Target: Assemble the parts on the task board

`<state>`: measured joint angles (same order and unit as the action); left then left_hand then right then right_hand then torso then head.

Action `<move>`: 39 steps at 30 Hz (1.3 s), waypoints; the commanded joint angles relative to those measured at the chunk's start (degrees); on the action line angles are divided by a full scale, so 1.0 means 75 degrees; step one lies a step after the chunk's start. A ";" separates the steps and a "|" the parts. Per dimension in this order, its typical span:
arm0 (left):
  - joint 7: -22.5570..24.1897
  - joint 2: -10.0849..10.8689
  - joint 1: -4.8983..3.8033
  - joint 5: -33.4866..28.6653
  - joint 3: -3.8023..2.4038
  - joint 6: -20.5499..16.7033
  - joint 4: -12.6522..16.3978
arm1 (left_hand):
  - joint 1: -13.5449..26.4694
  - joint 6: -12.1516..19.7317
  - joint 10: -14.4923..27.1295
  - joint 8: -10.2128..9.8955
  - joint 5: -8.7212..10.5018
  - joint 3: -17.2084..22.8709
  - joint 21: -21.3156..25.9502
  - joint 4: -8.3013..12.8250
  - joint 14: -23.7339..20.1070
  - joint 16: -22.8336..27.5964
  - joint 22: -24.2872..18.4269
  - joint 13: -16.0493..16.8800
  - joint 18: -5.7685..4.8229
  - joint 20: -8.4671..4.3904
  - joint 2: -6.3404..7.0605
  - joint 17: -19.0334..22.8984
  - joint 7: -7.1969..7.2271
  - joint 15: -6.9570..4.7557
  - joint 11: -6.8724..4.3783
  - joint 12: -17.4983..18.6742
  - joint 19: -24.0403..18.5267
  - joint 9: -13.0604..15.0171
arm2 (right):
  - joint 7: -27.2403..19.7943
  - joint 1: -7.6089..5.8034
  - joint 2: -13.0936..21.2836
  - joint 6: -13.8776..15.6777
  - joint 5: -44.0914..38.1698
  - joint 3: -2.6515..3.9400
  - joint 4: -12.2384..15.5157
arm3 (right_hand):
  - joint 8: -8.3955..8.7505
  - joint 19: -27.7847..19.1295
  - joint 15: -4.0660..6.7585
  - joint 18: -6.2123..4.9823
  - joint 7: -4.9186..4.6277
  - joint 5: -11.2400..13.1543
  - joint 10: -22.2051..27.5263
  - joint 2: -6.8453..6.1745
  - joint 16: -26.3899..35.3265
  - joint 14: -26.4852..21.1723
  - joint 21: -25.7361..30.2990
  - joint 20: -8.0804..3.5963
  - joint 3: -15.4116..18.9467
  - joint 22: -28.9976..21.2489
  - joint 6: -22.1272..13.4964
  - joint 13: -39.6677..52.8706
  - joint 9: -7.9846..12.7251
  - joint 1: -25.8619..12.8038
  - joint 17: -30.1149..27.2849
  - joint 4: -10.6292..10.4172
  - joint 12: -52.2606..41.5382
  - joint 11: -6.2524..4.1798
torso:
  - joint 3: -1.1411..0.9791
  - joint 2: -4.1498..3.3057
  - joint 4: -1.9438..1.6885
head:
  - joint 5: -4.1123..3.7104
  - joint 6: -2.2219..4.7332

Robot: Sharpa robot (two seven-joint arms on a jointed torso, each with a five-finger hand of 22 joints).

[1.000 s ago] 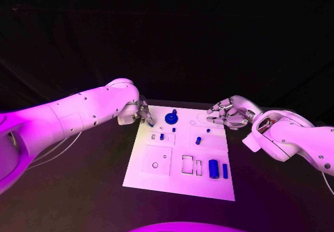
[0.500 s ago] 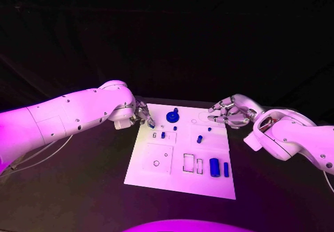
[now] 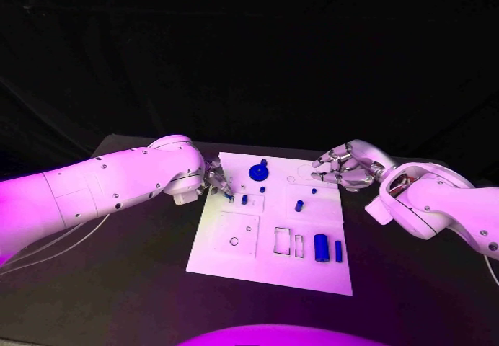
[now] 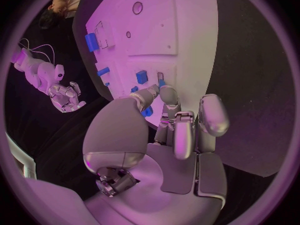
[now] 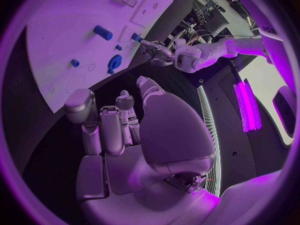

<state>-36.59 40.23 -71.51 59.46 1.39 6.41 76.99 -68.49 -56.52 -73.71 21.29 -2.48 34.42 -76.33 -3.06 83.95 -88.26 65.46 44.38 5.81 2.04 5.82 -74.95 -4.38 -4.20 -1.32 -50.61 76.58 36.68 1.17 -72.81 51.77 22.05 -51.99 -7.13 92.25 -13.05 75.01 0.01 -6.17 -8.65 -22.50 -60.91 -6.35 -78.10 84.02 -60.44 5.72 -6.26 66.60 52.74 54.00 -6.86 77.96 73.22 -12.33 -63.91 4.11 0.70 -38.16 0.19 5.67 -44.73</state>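
- Left robot hand (image 3: 216,179) is at the task board (image 3: 272,267) far-left edge; fingertips pinch a small blue part (image 3: 228,195) just above the board, next to a small peg (image 3: 244,200) standing near the narrow slot on that side.
- Wrist view backs this up: thumb and one finger closed on the blue bit, the other fingers curled alongside.
- Right robot hand (image 3: 348,166) hovers off the board's far-right corner, fingers curled in w/ nothing in them, not touching the board.
- Other parts on the board: round blue knob (image 3: 258,171) near the far edge; short peg (image 3: 298,206) mid-board; long blue block (image 3: 320,248) and thin blue bar (image 3: 338,251) side by side toward the near-right corner, right of two open rectangular slots.
- Risk 1: pinch looks shallow, tip-only. Part could twist or pop out when pressed down and skid onto the dark desk (image 3: 125,288), where it'd be hard to see.
- Risk 2: part is partly hidden by the fingers from the head cam, so alignment w/ its slot can't be judged; a tilted entry would prob jam or sit crooked.
- Risk 3: the standing peg is v. close to the left fingers; a sideways sweep could knock it over.
- Risk 4: board seems to lie loose on the desk; pushing at the edge could slide it and throw off every other slot position.
- Right arm idle & well apart from the left, so clash unlikely for now.
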 commanded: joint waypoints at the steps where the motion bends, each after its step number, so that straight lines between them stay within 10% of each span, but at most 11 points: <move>1: 0.0064 0.0005 0.0031 0.0337 -0.0008 -0.0222 0.0049 | 0.0124 -0.0284 -0.0033 0.0056 -0.0052 0.0035 -0.0015 -0.0049 0.0726 -0.0046 -0.0014 0.0008 -0.0069 -0.0019 0.0008 -0.1738 0.0230 -0.0056 -0.0018 -0.0034 0.0041 0.0014 | -0.0052 0.0011 -0.0001 -0.0093 -0.0048 0.0000 0.0003 | -0.0045 -0.0044 0.0055 -0.0044 -0.0018 -0.0040 0.0043 0.0007 0.0039 0.0260 0.0027 -0.0008 -0.0005 -0.0007 -0.0055 -0.0002 -0.0012 -0.0061 -0.0006 -0.0050 0.0024 -0.0017 | -0.0005 -0.0001 0.0002 | -0.0001 -0.0012; 39: -0.0138 -0.0064 0.0078 0.0389 -0.0009 0.0294 0.0141 | 0.0429 -0.0397 -0.0085 0.0167 -0.0050 0.0007 -0.0023 -0.0184 0.0726 -0.0044 0.0005 0.0032 -0.0074 -0.0056 0.0149 -0.1737 0.0288 -0.0094 -0.0064 -0.0066 0.0054 0.0052 | -0.0067 0.0034 -0.0012 -0.0110 -0.0039 0.0000 -0.0013 | -0.0045 -0.0044 0.0055 -0.0044 -0.0018 -0.0040 0.0043 0.0007 0.0039 0.0260 0.0027 -0.0008 -0.0005 -0.0007 -0.0055 -0.0002 -0.0012 -0.0061 -0.0006 -0.0050 0.0024 -0.0017 | -0.0015 0.0003 0.0006 | -0.0009 -0.0029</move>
<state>-37.34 39.92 -70.96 62.24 1.34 7.67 78.00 -65.79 -57.46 -74.24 22.36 -2.78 34.44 -76.33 -4.15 83.95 -88.26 65.46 44.65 5.81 1.83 7.02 -74.92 -3.88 -4.59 -1.65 -50.83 76.79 37.15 1.12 -72.60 51.71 21.94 -51.97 -7.12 92.14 -13.05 75.01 0.01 -6.17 -8.66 -22.50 -60.91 -6.35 -78.10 84.02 -60.44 5.72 -6.26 66.60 52.74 54.00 -6.89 77.96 73.22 -12.34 -63.91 4.11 0.59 -38.14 0.24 5.59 -44.98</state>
